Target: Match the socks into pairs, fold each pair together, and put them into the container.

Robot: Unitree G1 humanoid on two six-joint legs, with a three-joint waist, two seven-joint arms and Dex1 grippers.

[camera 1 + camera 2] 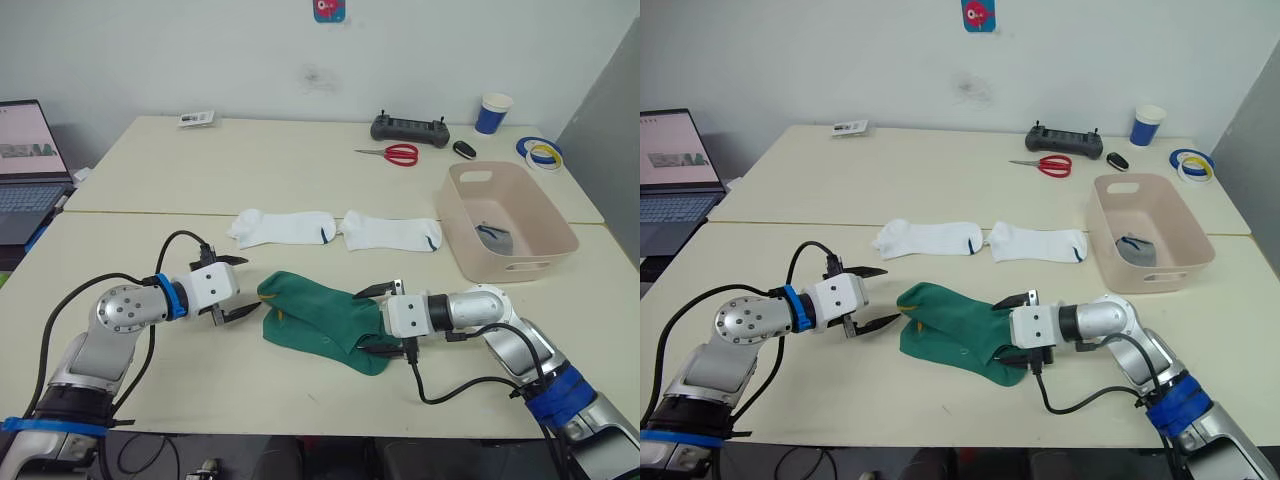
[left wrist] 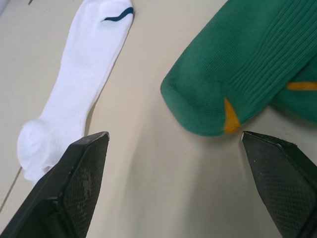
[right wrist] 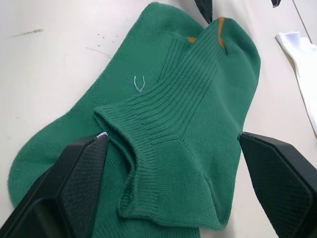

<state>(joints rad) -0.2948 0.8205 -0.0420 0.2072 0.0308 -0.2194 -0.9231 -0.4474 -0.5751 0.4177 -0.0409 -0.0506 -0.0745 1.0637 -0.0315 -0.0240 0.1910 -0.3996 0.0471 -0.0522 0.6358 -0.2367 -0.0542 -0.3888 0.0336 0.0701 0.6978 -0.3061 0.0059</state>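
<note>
- Pale pink plastic forms the container (image 1: 545, 245) we see at the table's right in the head views; a grey sock (image 1: 494, 238) lies inside it.
- We see two white socks (image 1: 283, 227) (image 1: 393, 232) lying flat mid-table, and the green socks (image 1: 325, 320) stacked nearer, between the left gripper (image 1: 235, 288) and right gripper (image 1: 374, 320).
- In the left wrist view, we see spread fingers (image 2: 79, 178) apart from the green toe.
- In the right wrist view, our fingers (image 3: 74, 183) stand wide around the ribbed green cuff, which is rumpled.
</note>
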